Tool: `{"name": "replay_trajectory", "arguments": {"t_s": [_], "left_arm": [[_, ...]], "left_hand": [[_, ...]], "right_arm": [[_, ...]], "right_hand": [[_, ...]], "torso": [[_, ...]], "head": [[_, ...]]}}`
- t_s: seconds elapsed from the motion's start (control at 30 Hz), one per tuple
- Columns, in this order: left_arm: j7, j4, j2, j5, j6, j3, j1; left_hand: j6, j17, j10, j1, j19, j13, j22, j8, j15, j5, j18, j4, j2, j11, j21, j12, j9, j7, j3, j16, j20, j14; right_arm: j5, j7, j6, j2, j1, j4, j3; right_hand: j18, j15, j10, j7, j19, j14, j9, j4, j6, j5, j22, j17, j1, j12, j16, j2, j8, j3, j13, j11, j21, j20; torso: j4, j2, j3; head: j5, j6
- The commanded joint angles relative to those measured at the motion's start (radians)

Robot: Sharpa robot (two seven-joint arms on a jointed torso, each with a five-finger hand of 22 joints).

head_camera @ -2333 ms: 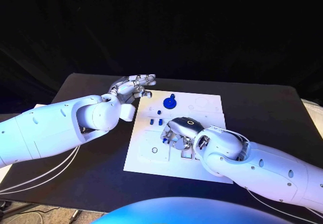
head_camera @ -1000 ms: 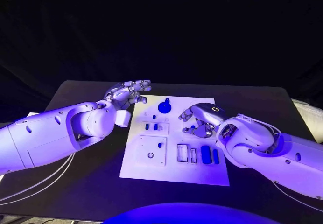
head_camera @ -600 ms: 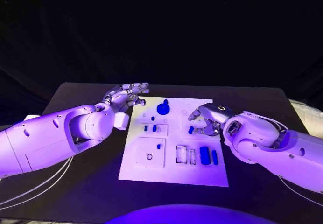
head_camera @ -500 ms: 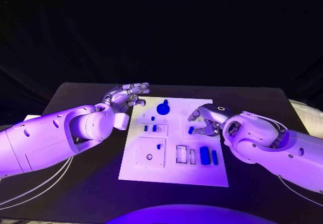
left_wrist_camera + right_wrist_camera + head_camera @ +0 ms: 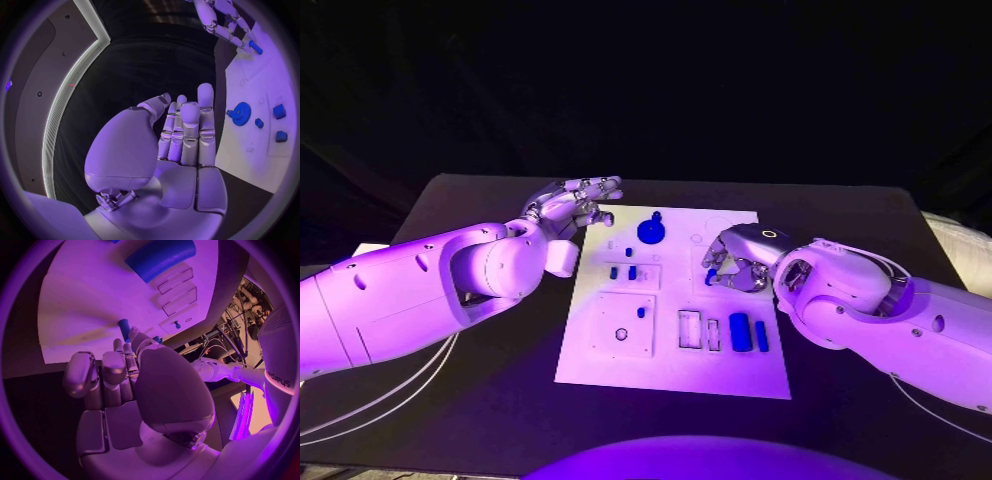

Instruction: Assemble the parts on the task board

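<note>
The white task board (image 5: 668, 370) lies in the middle of the black table. My right hand (image 5: 740, 262) hovers over the board's middle right and reaches for a small blue peg (image 5: 710, 277). The peg (image 5: 124, 324) is on the board (image 5: 81, 305) beyond my right hand (image 5: 125, 380). My left hand (image 5: 574, 207) is raised beside the board's far left corner, fingers straight, holding nothing. In its wrist view the left hand (image 5: 184, 137) faces a blue gear (image 5: 239, 111). The gear (image 5: 651, 232) sits at the board's far end.
Two small blue blocks (image 5: 622, 272) sit left of centre on the board. A thick blue cylinder (image 5: 738, 332) and a thin blue bar (image 5: 760, 336) lie at the near right, beside open slots (image 5: 689, 330). A tiny peg (image 5: 640, 311) stands in the near-left plate.
My right hand has moved from the board's centre to the board's middle right to reach for the small peg. The left hand has stayed where it was.
</note>
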Motion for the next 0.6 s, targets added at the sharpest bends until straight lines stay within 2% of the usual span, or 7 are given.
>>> {"name": "replay_trajectory", "arguments": {"t_s": [0.03, 0.17, 0.37, 0.6], "left_arm": [[0.0, 0.001, 0.002, -0.004, 0.019, 0.001, 0.0], [0.0, 0.002, 0.002, -0.004, 0.02, 0.001, 0.0], [-0.002, 0.001, 0.002, -0.004, 0.023, 0.001, 0.0], [-0.007, -0.003, 0.002, -0.004, 0.022, 0.001, 0.0]], "left_hand": [[-0.004, -0.001, -0.008, -0.004, 0.0, 0.002, -0.002, 0.004, 0.006, 0.006, 0.01, -0.001, 0.004, -0.002, -0.004, 0.003, -0.002, 0.0, -0.007, 0.005, 0.006, 0.001], [-0.004, -0.001, -0.008, -0.004, 0.0, 0.002, -0.002, 0.004, 0.006, 0.006, 0.01, -0.001, 0.004, -0.002, -0.004, 0.003, -0.002, 0.0, -0.007, 0.005, 0.006, 0.001], [-0.005, 0.002, -0.01, -0.002, 0.001, 0.002, -0.002, 0.005, 0.006, 0.006, 0.01, -0.001, 0.005, -0.002, -0.004, 0.005, -0.002, 0.0, -0.008, 0.008, 0.006, 0.002], [-0.005, 0.002, -0.011, -0.003, 0.001, 0.003, -0.002, 0.006, 0.006, 0.007, 0.011, 0.0, 0.008, -0.002, -0.005, 0.008, -0.002, 0.0, -0.008, 0.009, 0.006, 0.002]], "right_arm": [[-0.019, 0.019, 0.024, 0.005, -0.001, -0.005, -0.001], [-0.035, 0.014, 0.034, 0.012, -0.003, -0.014, -0.002], [-0.056, 0.007, 0.053, 0.029, -0.009, -0.026, -0.006], [-0.066, 0.0, 0.06, 0.036, -0.013, -0.033, -0.008]], "right_hand": [[-0.011, -0.003, 0.05, 0.0, 0.023, 0.026, 0.006, -0.007, 0.041, 0.0, 0.036, 0.032, 0.011, 0.01, 0.029, 0.019, 0.016, 0.025, 0.003, -0.007, 0.026, -0.003], [-0.016, -0.006, 0.083, 0.001, 0.034, 0.03, 0.009, -0.021, 0.065, -0.005, 0.063, 0.05, 0.024, 0.002, 0.048, 0.027, 0.022, 0.055, 0.001, -0.011, 0.045, -0.007], [-0.017, -0.005, 0.097, 0.001, 0.033, 0.027, 0.007, -0.024, 0.073, -0.007, 0.067, 0.05, 0.007, -0.021, 0.054, 0.015, 0.016, 0.074, 0.0, -0.011, 0.05, -0.008], [-0.017, -0.005, 0.106, 0.0, 0.033, 0.026, 0.007, -0.022, 0.079, -0.008, 0.07, 0.053, -0.005, -0.03, 0.058, 0.013, 0.015, 0.08, 0.0, -0.011, 0.052, -0.008]], "torso": [[-0.0011, 0.0, -0.0003], [-0.0004, 0.0, -0.0006], [0.0008, -0.001, -0.0007], [0.0005, -0.002, -0.0019]], "head": [[-0.001, -0.003], [-0.003, -0.005], [-0.001, -0.008], [0.003, -0.011]]}}
